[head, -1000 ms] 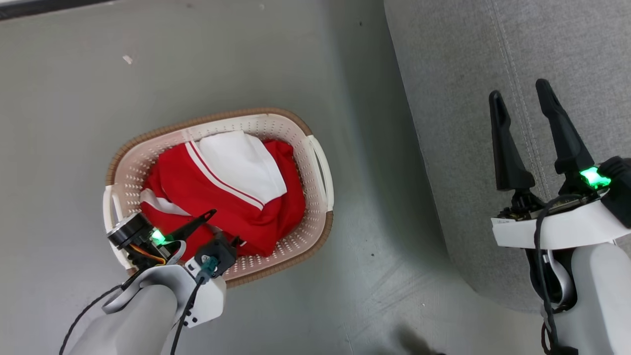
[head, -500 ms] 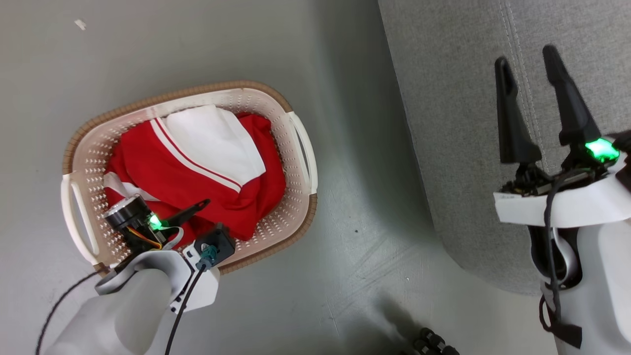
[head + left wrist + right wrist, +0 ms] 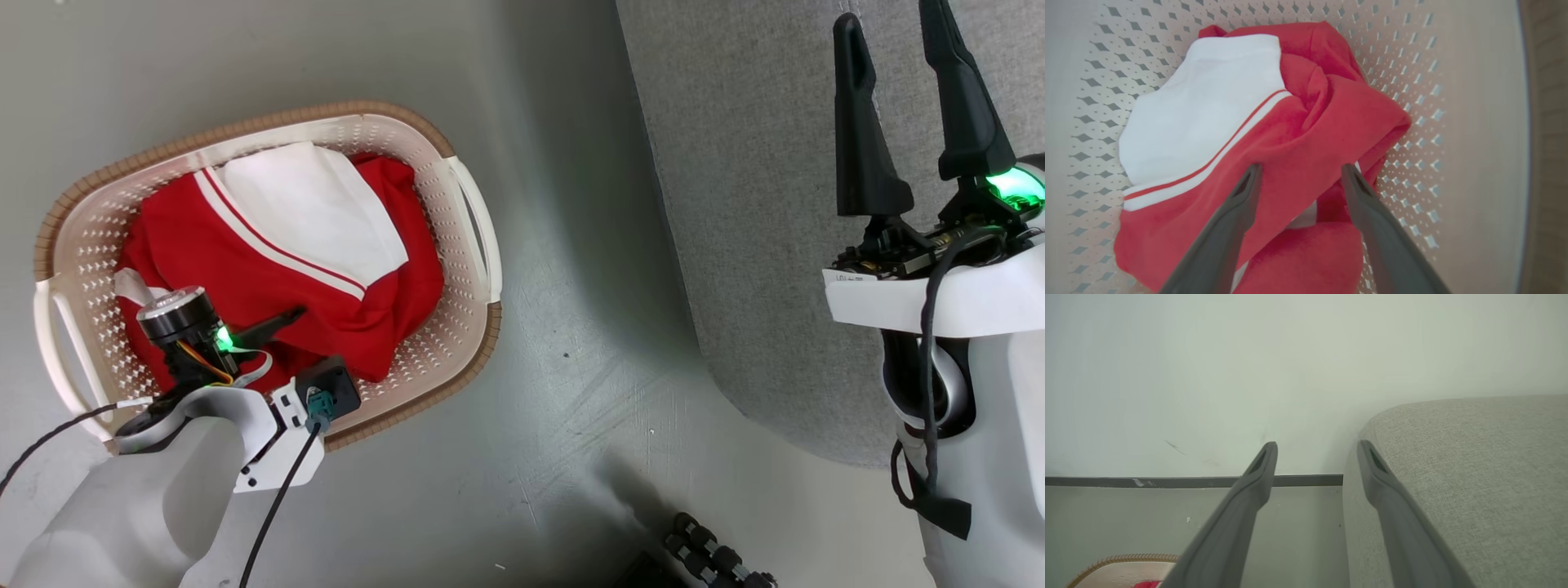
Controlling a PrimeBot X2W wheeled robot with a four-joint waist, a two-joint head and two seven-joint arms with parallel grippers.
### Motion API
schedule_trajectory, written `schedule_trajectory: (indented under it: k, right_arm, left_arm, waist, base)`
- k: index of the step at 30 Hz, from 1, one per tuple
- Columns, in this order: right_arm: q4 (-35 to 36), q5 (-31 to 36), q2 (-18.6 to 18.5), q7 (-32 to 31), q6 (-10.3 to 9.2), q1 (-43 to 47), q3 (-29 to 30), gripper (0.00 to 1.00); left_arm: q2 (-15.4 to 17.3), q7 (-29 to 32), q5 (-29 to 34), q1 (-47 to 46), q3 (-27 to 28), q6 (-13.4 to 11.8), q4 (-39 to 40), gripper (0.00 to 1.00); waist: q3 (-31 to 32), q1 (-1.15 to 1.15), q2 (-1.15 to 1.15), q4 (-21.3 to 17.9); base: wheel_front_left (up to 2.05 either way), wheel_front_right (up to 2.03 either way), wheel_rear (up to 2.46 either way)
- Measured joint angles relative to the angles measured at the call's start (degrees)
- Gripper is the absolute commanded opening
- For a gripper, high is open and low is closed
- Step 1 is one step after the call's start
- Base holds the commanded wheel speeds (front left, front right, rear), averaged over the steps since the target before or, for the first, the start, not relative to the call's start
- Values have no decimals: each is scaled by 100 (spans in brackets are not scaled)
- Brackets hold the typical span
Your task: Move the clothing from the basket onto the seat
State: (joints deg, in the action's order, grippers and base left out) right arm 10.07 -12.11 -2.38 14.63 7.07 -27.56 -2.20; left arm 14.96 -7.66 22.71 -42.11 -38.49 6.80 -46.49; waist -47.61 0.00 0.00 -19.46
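Observation:
The clothing [image 3: 245, 269] is a red bundle with a white panel and thin stripes, lying in the cream basket [image 3: 245, 128] on the floor at the left of the head view. My left gripper [image 3: 282, 320] reaches down into the basket. In the left wrist view its open gripper [image 3: 1301, 167] straddles a red fold of the clothing [image 3: 1290, 134], close over the cloth and holding nothing, with the perforated basket [image 3: 1412, 61] wall around. My right gripper [image 3: 888, 12] stands open and empty above the grey seat [image 3: 735, 163], at its edge [image 3: 1318, 446].
Grey-green floor [image 3: 571, 327] runs between the basket and the seat [image 3: 1474, 457]. A pale wall with a dark baseboard [image 3: 1167, 482] stands behind. A black ribbed part [image 3: 710, 559] shows at the bottom edge. The basket rim [image 3: 1122, 559] shows in the right wrist view.
The whole head view has shifted, so the camera moved. My left gripper stays over the clothing in the basket and both grippers remain open.

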Motion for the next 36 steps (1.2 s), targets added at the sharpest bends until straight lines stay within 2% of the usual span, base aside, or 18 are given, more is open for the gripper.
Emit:
schedule_trajectory:
  k: [8,17,24,25,26,27,28,36]
  right_arm:
    - [-46,-97,0,0,0,-20,-31,100]
    - [-84,-149,0,0,0,-128,-71,100]
    - [-98,-152,0,0,0,-247,-98,100]
    - [-100,-152,0,0,0,-249,-99,100]
    - [-103,-153,0,0,0,-252,-99,100]
    - [-108,-153,0,0,0,-260,-99,100]
    - [-113,-153,0,0,0,-276,-98,100]
    - [-153,-154,0,0,0,-349,-54,100]
  left_arm:
    - [32,60,71,-181,14,-13,-271,100]
    - [-47,24,126,-453,67,-274,-310,100]
    - [-42,53,168,-530,79,-347,-542,100]
    - [-49,53,159,-547,90,-353,-560,46]
    - [-63,52,148,-561,110,-365,-577,46]
    - [-79,52,134,-569,136,-374,-595,19]
    - [-101,52,100,-572,159,-390,-615,0]
    - [-283,-160,-235,-576,411,-465,-631,0]
  waist:
    - [-197,0,0,-123]
    - [-385,0,0,-244]
    - [-491,0,0,-298]
    - [-502,0,0,-304]
    - [-514,0,0,-309]
    - [-523,0,0,-313]
    - [-532,0,0,-316]
    - [-531,0,0,-299]
  base:
    - [0,0,0]
    - [0,0,0]
    - [0,0,0]
    - [0,0,0]
    - [0,0,0]
    - [0,0,0]
    - [0,0,0]
    - [0,0,0]
